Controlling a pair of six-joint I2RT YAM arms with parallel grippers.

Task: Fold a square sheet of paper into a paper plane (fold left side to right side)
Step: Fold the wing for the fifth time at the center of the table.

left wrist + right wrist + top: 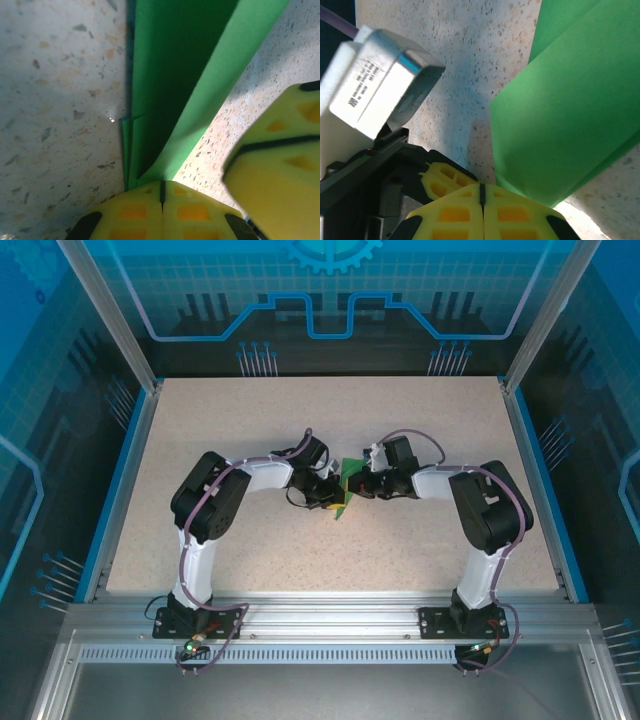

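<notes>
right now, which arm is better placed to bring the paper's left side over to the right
Right, probably. The right gripper is shut on the raised left side of the green paper, so it could carry that side across. The left gripper is shut low at the near end, better suited to pinning.

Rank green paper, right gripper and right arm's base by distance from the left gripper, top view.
From the left gripper:
1. green paper, at its fingertips.
2. right gripper, just right, across the paper.
3. right arm's base, near edge, far right.
</notes>
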